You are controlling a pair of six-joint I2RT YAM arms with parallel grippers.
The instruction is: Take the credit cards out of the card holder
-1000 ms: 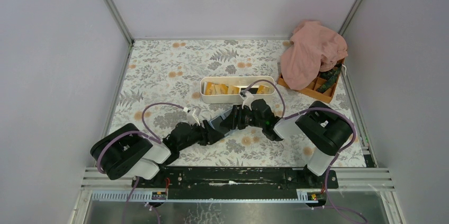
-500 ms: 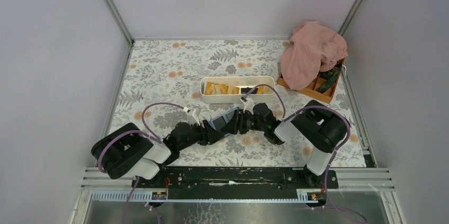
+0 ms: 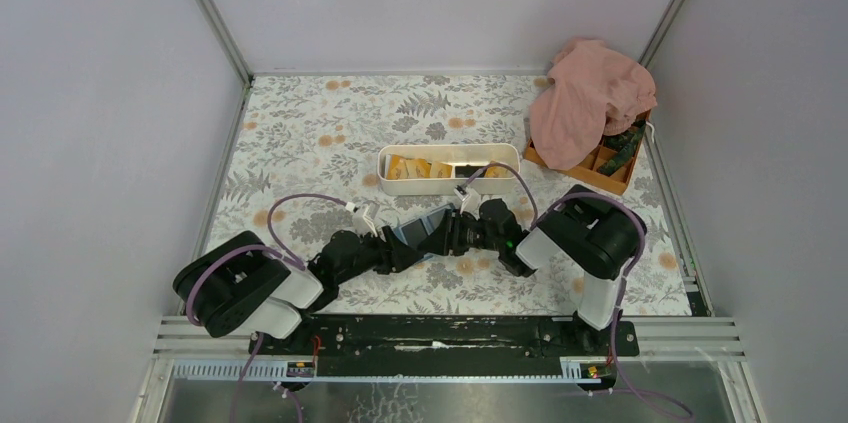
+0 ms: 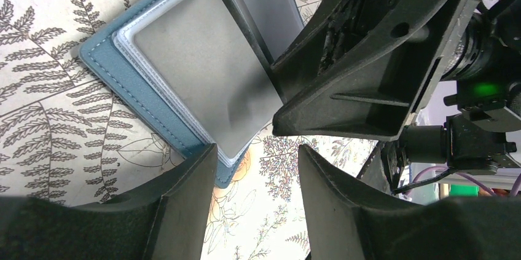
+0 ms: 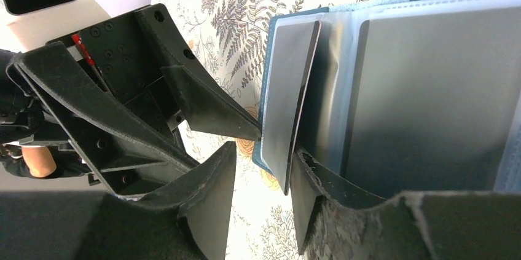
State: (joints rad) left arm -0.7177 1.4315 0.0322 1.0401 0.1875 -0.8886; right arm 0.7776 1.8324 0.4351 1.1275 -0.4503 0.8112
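The blue card holder [image 4: 107, 66] lies open on the floral cloth between both grippers, grey pockets [image 4: 203, 69] facing up; from above only a blue sliver of the holder [image 3: 412, 230] shows. A dark credit card [image 5: 293, 106] stands tilted up out of its pocket. My right gripper [image 5: 263, 149] is open around that card's lower end: the card leans on one finger [image 5: 313, 192], the other stays apart from it. My left gripper [image 4: 258, 168] is open, one finger [image 4: 184, 204] resting over the holder's near corner. Several orange-yellow cards [image 3: 412, 169] lie in the white tray.
The long white tray [image 3: 450, 155] sits just behind the grippers. An orange compartment box [image 3: 600, 171] stands at the back right, half covered by a pink cloth [image 3: 590, 93]. Grey walls close in left, right and behind.
The right arm has shifted slightly toward the near edge, its jaws narrowing around the raised card. The left arm has not moved.
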